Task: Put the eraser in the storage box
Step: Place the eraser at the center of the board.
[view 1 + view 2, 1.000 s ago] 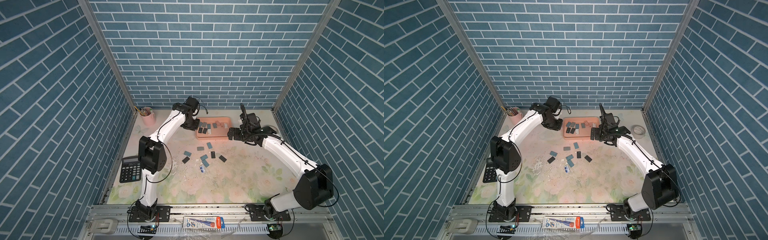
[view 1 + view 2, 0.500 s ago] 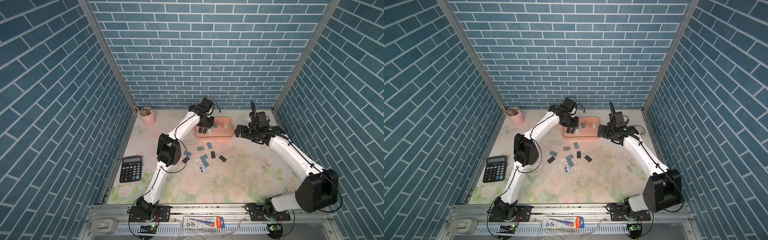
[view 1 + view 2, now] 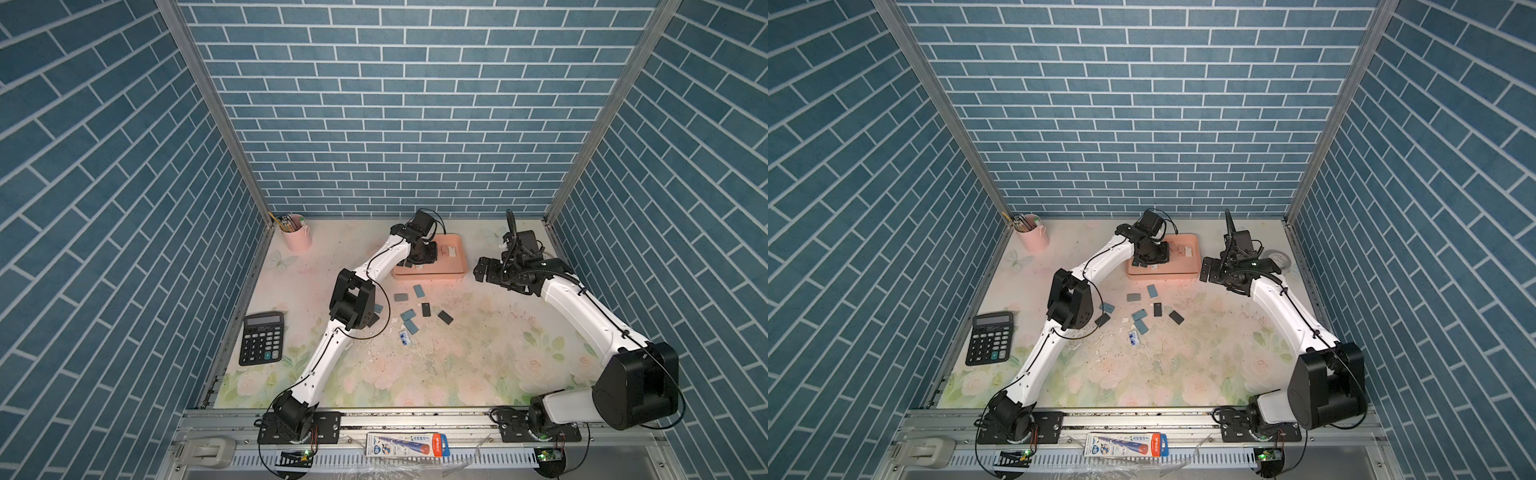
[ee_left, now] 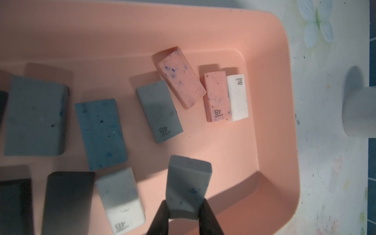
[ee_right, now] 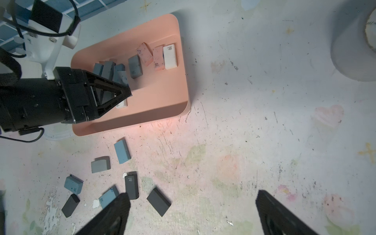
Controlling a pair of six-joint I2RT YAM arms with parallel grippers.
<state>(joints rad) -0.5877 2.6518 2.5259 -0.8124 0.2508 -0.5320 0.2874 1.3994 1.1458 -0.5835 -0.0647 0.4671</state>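
We record the left pincer [image 4: 184, 211] clenched on a grey eraser [image 4: 188, 183], holding it over the storage box [image 4: 284, 97]. Beyond its tips, other erasers [image 4: 101, 132] lie on the box floor. The right pincer [image 5: 192, 196] stands released and empty, off to the box's side; loose erasers [image 5: 122, 152] lie on the table [image 5: 244, 122] ahead of it.

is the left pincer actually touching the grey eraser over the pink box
Touching. The left wrist view shows the left pincer closed on the grey eraser, one finger pressed against each side, holding it above the pink box.
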